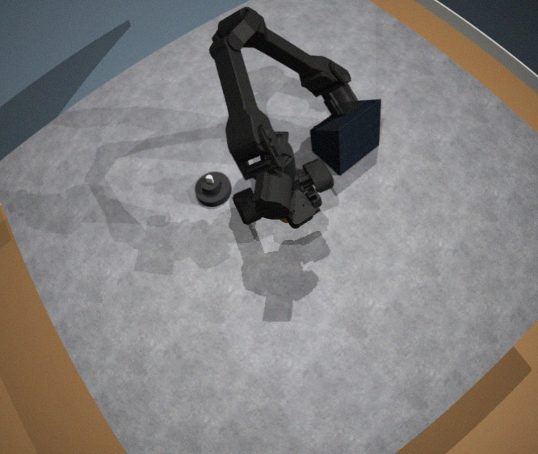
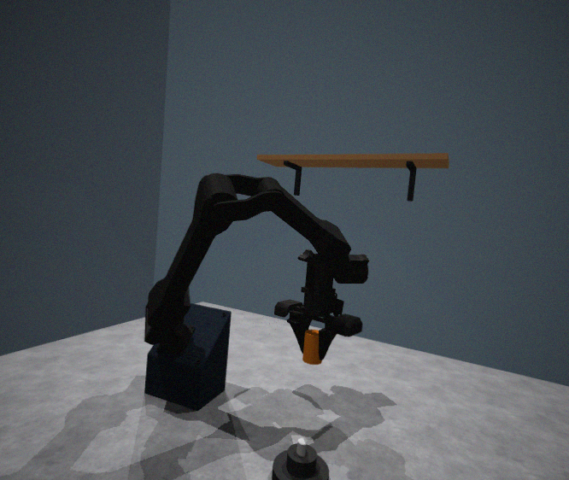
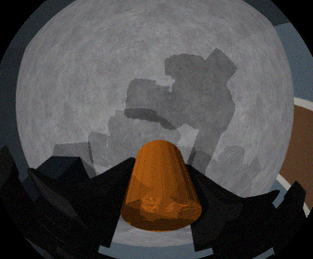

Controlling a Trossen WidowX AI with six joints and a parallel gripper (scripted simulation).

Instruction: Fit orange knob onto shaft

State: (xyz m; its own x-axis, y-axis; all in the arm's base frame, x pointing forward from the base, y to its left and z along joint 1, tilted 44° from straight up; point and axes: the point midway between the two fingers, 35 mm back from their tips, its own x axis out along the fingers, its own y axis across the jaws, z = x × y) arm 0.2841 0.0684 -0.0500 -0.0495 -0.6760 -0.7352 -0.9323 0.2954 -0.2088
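Note:
The orange knob (image 2: 312, 348) (image 3: 160, 185) is held upright between the two fingers, above the table. In the top view only a sliver of the knob (image 1: 284, 219) shows below the gripper body. My gripper (image 2: 313, 350) is shut on the knob, a finger on each side. The knob's underside and its hole are hidden. The round dark pedestal (image 1: 217, 198) (image 2: 278, 471) stands on the table, to the left of the gripper in the top view. Its silver shaft (image 1: 208, 178) (image 2: 301, 447) points up with nothing on it. The pedestal does not show in the wrist view.
The dark blue base block (image 1: 352, 139) (image 2: 192, 369) carries the arm. The grey table (image 1: 308, 371) (image 2: 455, 412) bears shadows of the arm. A wooden shelf (image 2: 357, 160) is on the wall behind.

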